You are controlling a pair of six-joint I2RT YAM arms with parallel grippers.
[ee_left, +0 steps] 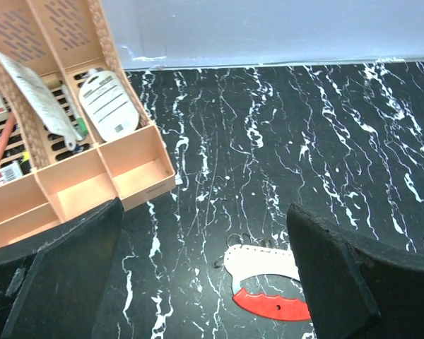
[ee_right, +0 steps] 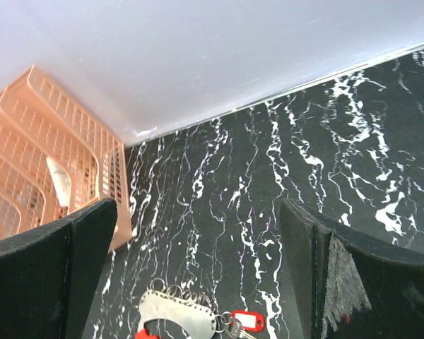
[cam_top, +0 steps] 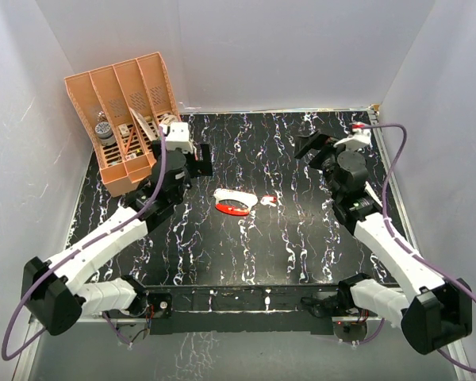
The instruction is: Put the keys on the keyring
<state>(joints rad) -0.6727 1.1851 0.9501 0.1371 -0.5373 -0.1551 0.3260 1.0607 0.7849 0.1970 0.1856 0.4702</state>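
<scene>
The keyring [cam_top: 233,202], an oval loop with a white side and a red side, lies on the black marbled table near the middle. It also shows in the left wrist view [ee_left: 266,279] and in the right wrist view [ee_right: 175,316], with several small metal rings along its white edge. The keys [cam_top: 270,198], a tiny red-tagged piece, lie just right of it, touching its end [ee_right: 249,323]. My left gripper [cam_top: 200,159] is open and empty, left of the keyring. My right gripper [cam_top: 311,148] is open and empty, to the right and behind.
An orange slotted organiser [cam_top: 125,111] holding cards and small items stands at the back left, close to my left gripper. White walls close the table in at the back and sides.
</scene>
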